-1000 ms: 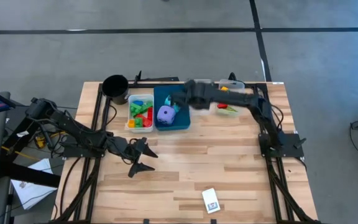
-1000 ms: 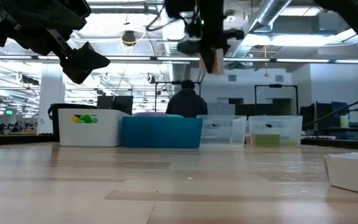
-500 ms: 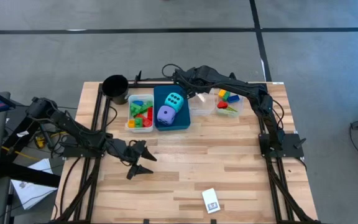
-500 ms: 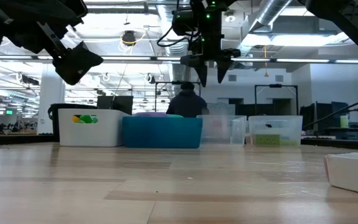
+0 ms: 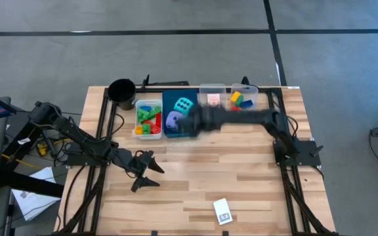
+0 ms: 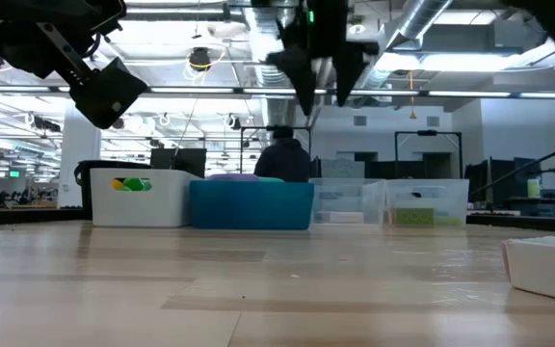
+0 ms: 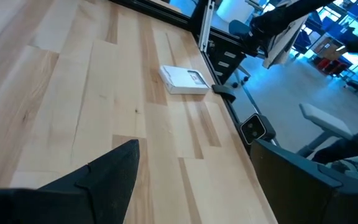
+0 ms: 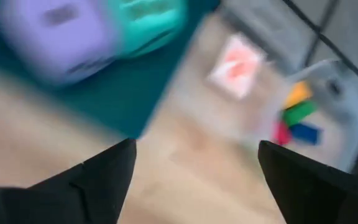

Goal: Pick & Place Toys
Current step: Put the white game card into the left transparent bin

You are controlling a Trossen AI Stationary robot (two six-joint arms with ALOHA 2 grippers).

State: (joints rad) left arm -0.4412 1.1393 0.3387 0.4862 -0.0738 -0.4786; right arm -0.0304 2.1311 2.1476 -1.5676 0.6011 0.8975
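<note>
My right gripper (image 5: 181, 123) hangs open above the blue bin's (image 5: 190, 132) near edge and holds nothing; it is blurred with motion. The blue bin holds a cyan die (image 5: 184, 105) and a purple die (image 8: 55, 37). A small card with a red mark (image 5: 212, 99) lies in the clear bin (image 5: 212, 88) beside it. Coloured bricks lie in the white bin (image 5: 147, 118) and in the far-right clear bin (image 5: 241, 99). My left gripper (image 5: 155, 174) waits open above the table's near left part, with nothing between its fingers.
A black round cup (image 5: 121, 92) stands at the far left of the row of bins. A white flat piece with a printed mark (image 5: 222, 211) lies near the table's front edge. Bare wood lies between the bins and that piece.
My right gripper has opened and let go of the card, which now lies in the clear bin. The gripper swung over that bin, then came back toward the table's near edge and left, over the blue bin. My left gripper has drifted slightly toward the near edge.
</note>
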